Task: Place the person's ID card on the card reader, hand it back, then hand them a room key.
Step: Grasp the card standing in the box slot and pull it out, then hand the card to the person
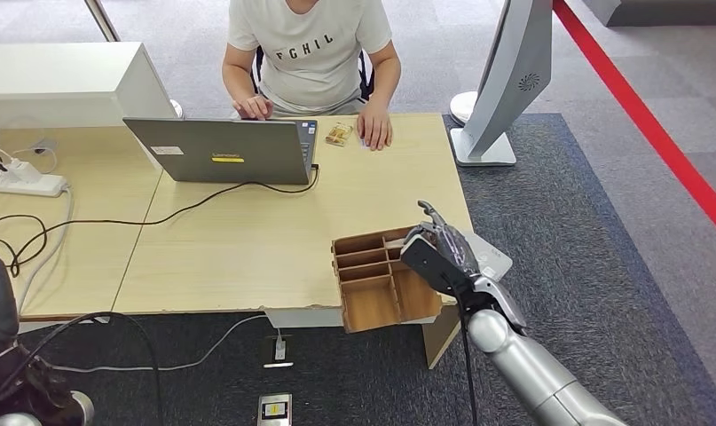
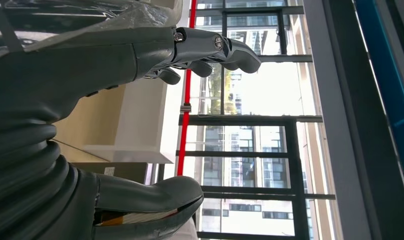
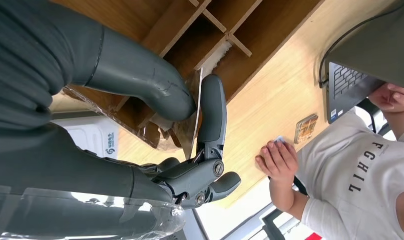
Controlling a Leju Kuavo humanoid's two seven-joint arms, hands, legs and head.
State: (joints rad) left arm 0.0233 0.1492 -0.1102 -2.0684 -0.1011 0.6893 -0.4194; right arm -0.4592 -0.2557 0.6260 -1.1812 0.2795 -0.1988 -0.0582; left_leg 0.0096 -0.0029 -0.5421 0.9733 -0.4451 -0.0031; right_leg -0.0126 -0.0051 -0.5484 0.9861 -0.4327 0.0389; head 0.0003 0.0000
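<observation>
We see our right hand over the wooden organizer at the counter edge, pinching a thin card edge-on between thumb and finger; light, stiff and slick, it likely needs firm pressure on its flat faces.

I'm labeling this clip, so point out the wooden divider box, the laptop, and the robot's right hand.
wooden divider box (image 1: 372, 302), head view, floor of its large front compartment.
laptop (image 1: 221, 151), head view, middle of the grey lid's back.
right hand (image 1: 438, 253), head view, back of the hand above the box.
</observation>
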